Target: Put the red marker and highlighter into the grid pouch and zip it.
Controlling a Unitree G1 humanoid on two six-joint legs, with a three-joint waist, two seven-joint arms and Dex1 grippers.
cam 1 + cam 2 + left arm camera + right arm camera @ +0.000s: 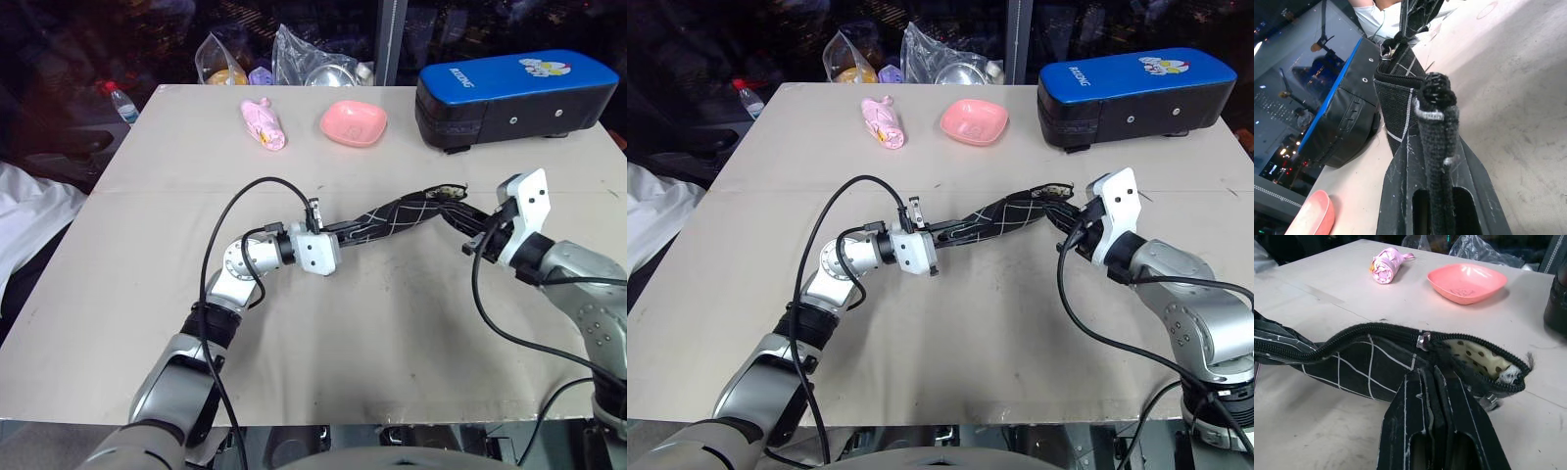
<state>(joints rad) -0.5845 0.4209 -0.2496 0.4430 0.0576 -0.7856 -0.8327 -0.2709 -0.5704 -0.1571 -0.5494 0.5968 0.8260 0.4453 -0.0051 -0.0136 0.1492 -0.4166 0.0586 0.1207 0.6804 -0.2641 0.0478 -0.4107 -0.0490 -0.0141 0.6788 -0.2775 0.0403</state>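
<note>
**Grid pouch held between two grippers above the surface, zipper partly closed**

Item 1. Grid pouch [392, 217]: black fabric with white grid lines, stretched between both grippers near the middle of the surface [392, 333]. The right wrist view shows the zipper closed along most of its length, with the slider [1423, 340] partway along; beyond it the mouth gapes and a tan, dark-dotted lining [1476, 357] is exposed. Contents cannot be made out.

Item 2. Left gripper [338, 235]: pointing toward the robot's right, jaws clamped on the pouch's end, pinching a narrow black fabric tab [1437, 127] that runs between the fingers [1400, 196].

Item 3. Right gripper [460, 211]: at the pouch's opposite, open end, jaws together and pressed against the pouch at the slider; whether the pull itself sits between them cannot be told.

Item 4. Large black case with blue top [514, 93]: far right corner of the surface, well apart from the pouch.

Item 5. Pink bowl [353, 122]: far side, near the middle, just left of the case.

Item 6. Pink bundled object [265, 125]: left of the bowl, lying on its side.

Item 7. Clear plastic bags [294, 54]: beyond the far edge.
</note>
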